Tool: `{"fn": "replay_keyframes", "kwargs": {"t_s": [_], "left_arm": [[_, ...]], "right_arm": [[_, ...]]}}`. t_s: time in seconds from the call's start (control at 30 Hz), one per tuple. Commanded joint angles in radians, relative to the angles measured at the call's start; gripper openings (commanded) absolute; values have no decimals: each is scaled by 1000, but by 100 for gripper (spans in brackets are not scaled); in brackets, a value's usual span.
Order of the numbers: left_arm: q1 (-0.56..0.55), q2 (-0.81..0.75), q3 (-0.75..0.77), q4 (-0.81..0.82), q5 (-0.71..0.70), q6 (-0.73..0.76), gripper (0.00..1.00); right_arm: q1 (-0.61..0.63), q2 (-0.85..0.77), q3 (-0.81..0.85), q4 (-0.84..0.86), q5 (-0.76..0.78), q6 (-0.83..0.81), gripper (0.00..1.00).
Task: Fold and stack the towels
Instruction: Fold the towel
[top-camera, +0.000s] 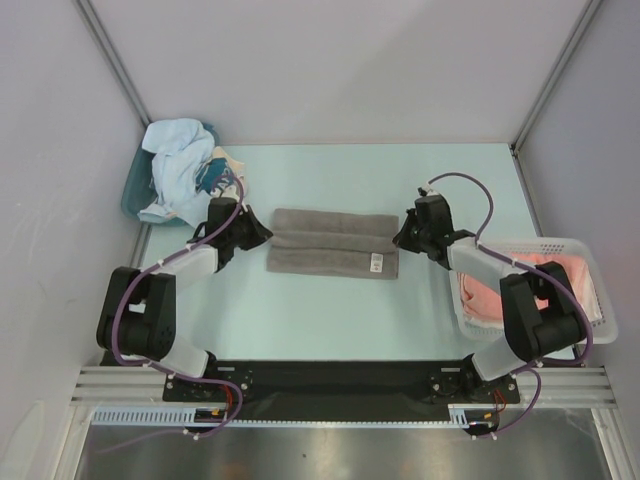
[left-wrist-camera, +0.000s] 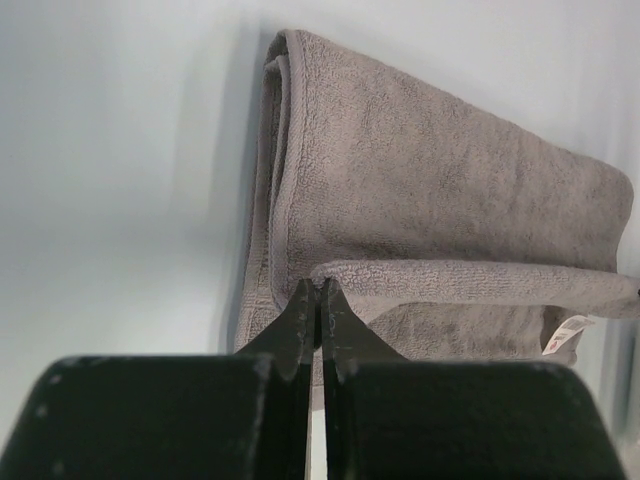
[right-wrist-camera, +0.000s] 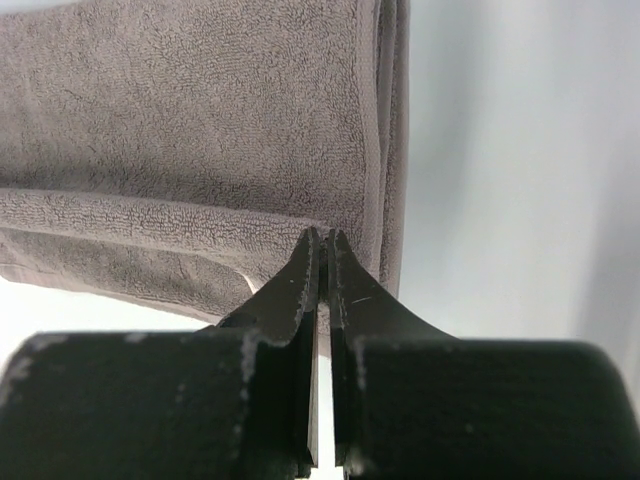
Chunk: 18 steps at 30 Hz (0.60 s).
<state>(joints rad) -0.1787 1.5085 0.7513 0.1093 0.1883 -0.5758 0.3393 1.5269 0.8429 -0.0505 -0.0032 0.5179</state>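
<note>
1. Both pairs of jaws are closed. The left gripper (left-wrist-camera: 318, 300) has its tips pressed together at the corner of the grey towel's (left-wrist-camera: 430, 190) near flap. The right gripper (right-wrist-camera: 323, 245) does the same at the opposite end of the grey towel (right-wrist-camera: 180, 130). In neither wrist view can we tell whether cloth is actually caught between the tips.
2. From above we see the grey towel (top-camera: 333, 243) lying mid-frame as a long folded strip. The left gripper (top-camera: 262, 235) is at its left end and the right gripper (top-camera: 402, 238) at its right end.
3. Only the overhead view shows the rest of the scene. A white basket (top-camera: 545, 243) at the right edge holds a pink towel (top-camera: 575, 275), partly hidden by the right arm. A teal bin (top-camera: 130, 195) in the upper left is heaped with a light blue towel (top-camera: 178, 160) and other cloth we cannot sort out.
4. Only the wrist views show the towel's layers: the loop pile, the stitched hem and the stacked edges at each end.
5. A small white label (left-wrist-camera: 565, 332) hangs at the lower right of the left wrist view. It also shows from above, on the strip's lower right corner (top-camera: 377, 263).
6. The table (top-camera: 330, 320) is pale mint-green, enclosed by plain white walls (top-camera: 340, 60).
</note>
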Motion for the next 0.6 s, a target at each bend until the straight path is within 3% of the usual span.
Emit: {"fn": "replay_keyframes", "kwargs": {"t_s": [0.0,0.57], "left_arm": [[2,-45,-12,21,-35,13,0],[1,-67,-50,26,-53,11,0]], "right_arm": [[0,-48,-18,8,66,-1,0],[9,-90,-82,20,62,16,0]]}}
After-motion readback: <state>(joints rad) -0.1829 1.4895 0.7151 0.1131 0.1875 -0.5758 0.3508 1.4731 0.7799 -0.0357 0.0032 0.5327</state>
